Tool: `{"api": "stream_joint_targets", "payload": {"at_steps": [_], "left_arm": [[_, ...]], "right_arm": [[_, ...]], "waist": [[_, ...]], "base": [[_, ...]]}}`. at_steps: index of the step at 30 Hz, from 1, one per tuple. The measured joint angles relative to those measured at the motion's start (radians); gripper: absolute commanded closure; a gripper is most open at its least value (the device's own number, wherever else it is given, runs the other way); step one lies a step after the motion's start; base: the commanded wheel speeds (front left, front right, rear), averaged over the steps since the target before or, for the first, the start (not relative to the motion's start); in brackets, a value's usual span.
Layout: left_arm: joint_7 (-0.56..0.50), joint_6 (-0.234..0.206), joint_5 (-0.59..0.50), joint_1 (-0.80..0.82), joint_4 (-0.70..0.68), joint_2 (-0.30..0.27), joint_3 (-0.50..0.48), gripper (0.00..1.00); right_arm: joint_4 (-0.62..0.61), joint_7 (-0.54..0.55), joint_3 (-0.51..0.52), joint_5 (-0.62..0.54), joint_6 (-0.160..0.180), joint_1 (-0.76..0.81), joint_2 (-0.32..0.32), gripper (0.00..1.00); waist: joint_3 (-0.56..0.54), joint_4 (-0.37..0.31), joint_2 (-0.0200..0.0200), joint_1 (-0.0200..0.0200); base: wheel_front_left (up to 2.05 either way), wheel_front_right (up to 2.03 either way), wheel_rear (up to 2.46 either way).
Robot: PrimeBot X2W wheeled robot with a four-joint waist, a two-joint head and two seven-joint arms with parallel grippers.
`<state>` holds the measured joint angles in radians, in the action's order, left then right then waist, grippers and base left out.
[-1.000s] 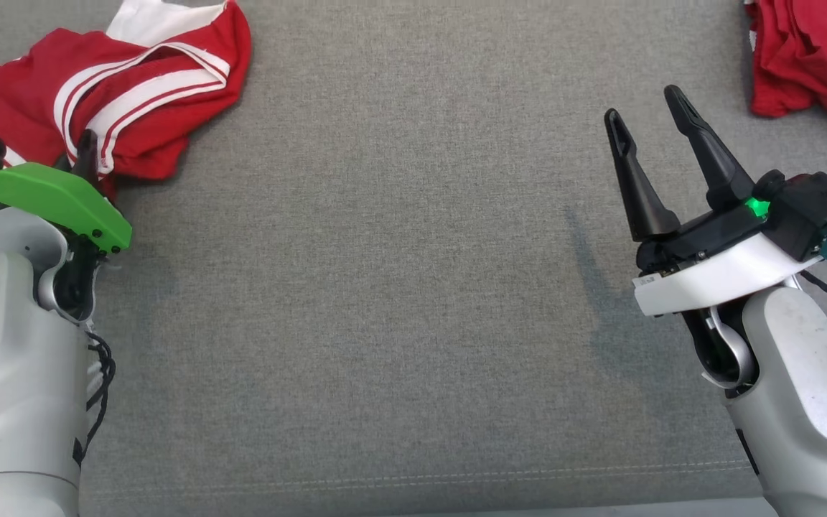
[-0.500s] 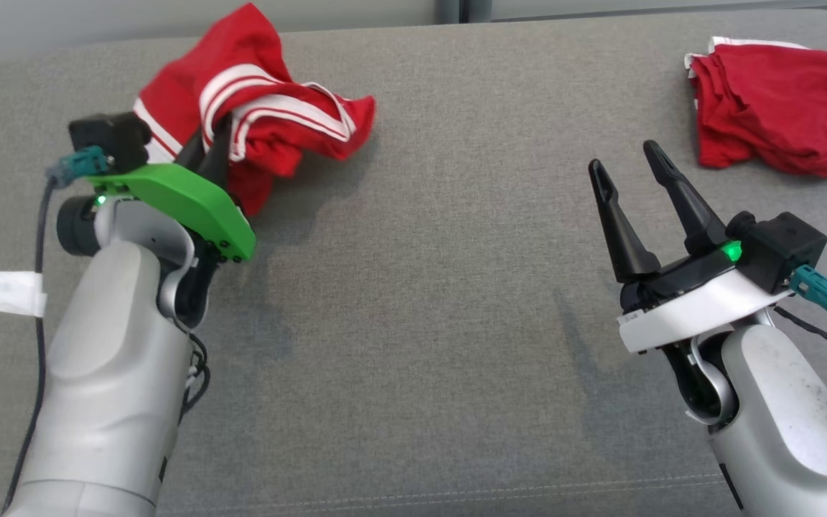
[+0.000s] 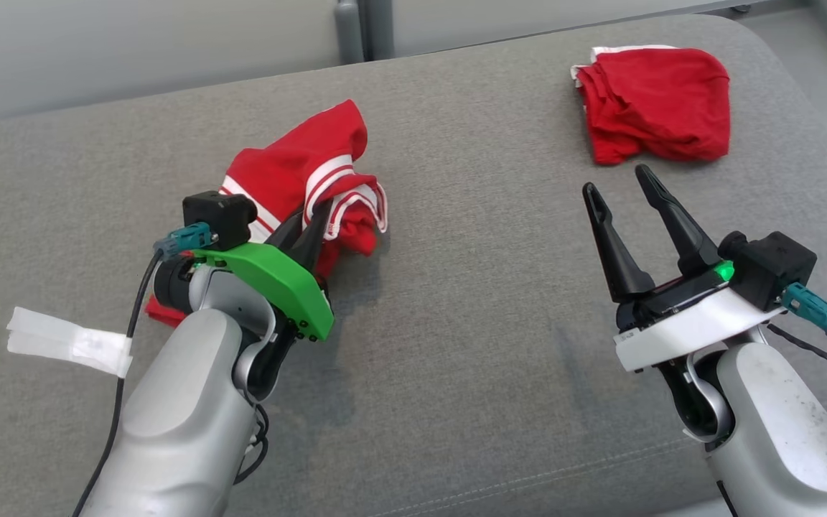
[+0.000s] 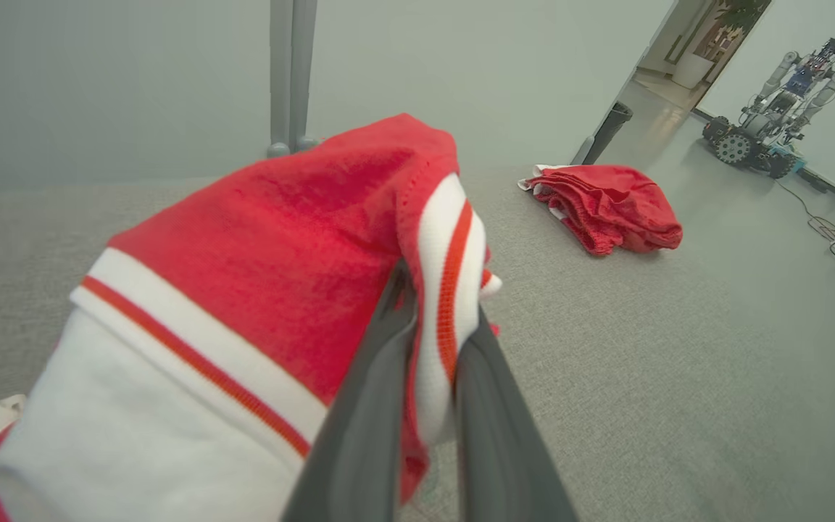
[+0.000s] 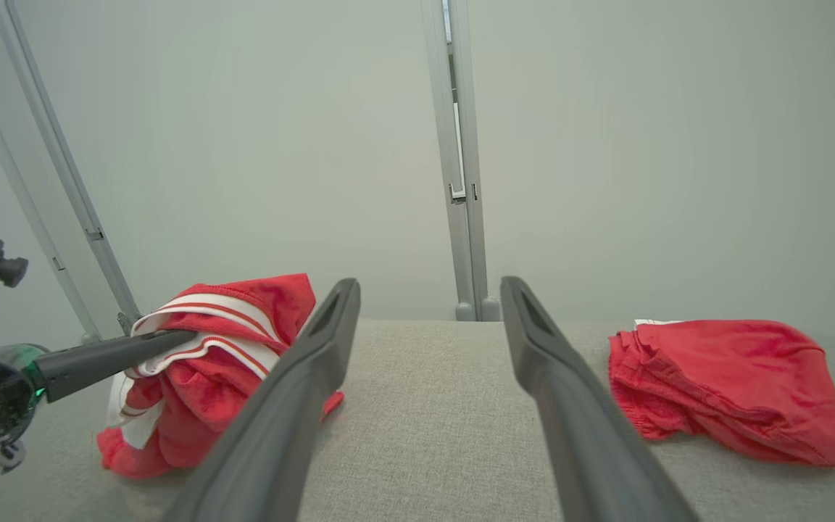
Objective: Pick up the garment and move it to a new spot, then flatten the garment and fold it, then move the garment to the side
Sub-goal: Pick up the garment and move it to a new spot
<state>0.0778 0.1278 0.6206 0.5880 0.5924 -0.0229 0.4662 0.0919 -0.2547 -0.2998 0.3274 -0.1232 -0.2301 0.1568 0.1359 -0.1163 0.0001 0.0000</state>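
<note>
On the grey fabric-covered tabletop [image 3: 471, 287], the left tool [image 3: 313, 219] pinches the crumpled red, white-striped garment [image 3: 291, 161] by its banded edge, ready for carrying. The right tool [image 3: 616, 179] waits spread and empty.

Grey fabric surface [image 3: 456, 373], pale wall [image 5: 243, 145], metal post [image 5: 454, 167]

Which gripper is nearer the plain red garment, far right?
Right. The right gripper sits open just short of the plain red garment, not touching. The left gripper is far across, shut on the striped garment.
</note>
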Motion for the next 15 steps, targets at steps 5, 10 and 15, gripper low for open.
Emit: {"api": "stream_joint_targets", "payload": {"at_steps": [5,10,15], "left_arm": [[0.006,0.0,0.016,-0.021,-0.018,-0.001,0.057,1.0],[-0.014,0.0,0.047,-0.083,0.008,-0.003,0.141,0.69],[-0.01,0.0,0.068,-0.116,0.015,-0.006,0.191,0.0]], "right_arm": [[-0.011,0.0,0.008,0.0,0.0,0.013,0.001,0.0],[-0.013,0.0,0.021,0.0,0.0,0.018,0.001,0.0],[-0.014,0.0,0.026,0.0,0.0,0.019,0.001,0.0]], "waist": [[-0.002,-0.057,0.0,0.0],[0.003,-0.089,0.0,0.0],[0.015,-0.1,0.0,0.0]], "base": [[0.0,0.0,0.0],[0.0,0.0,0.0],[0.0,0.0,0.0]]}}
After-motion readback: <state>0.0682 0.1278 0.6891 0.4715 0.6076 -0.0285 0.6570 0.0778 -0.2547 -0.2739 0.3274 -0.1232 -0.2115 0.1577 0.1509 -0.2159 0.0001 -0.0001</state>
